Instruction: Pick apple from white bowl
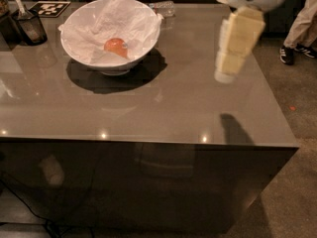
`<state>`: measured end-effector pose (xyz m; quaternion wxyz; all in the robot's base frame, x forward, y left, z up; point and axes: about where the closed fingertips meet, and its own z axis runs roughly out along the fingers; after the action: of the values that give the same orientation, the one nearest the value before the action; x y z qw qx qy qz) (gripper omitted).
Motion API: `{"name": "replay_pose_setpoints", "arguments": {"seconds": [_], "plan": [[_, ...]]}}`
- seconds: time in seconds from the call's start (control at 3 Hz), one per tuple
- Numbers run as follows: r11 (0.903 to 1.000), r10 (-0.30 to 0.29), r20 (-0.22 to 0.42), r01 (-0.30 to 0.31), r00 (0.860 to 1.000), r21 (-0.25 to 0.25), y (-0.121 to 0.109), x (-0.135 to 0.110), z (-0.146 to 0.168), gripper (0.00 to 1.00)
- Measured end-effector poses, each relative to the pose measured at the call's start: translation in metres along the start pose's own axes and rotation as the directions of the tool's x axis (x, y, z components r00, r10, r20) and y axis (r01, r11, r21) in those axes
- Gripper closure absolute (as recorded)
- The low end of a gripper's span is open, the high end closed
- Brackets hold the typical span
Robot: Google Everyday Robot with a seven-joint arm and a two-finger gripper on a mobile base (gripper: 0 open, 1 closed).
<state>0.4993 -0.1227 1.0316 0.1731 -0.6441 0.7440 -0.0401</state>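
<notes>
The apple (115,46), small, round and orange-red, lies in the white bowl (79,51), which is lined with crumpled white paper and stands at the back left of the grey table. My gripper (225,72) hangs from the cream-coloured arm at the right, above the table's right side, well to the right of the bowl and apart from it. Nothing shows in it.
A dark square container with a utensil (28,25) stands at the far left. A black-and-white marker card (48,8) lies to the left of the bowl. A clear plastic bottle (166,7) lies at the back edge. A person's legs (299,29) stand on the floor at the right.
</notes>
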Motion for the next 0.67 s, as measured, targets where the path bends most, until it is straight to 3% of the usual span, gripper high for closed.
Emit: {"name": "replay_pose_setpoints", "arguments": {"seconds": [0.33, 0.67], "plan": [[0.9963, -0.074, 0.050, 0.072, 0.996, 0.047, -0.044, -0.060, -0.005, 0.00], [0.9910, -0.100, 0.106, 0.089, 0.989, 0.100, -0.055, -0.085, -0.019, 0.00]]}}
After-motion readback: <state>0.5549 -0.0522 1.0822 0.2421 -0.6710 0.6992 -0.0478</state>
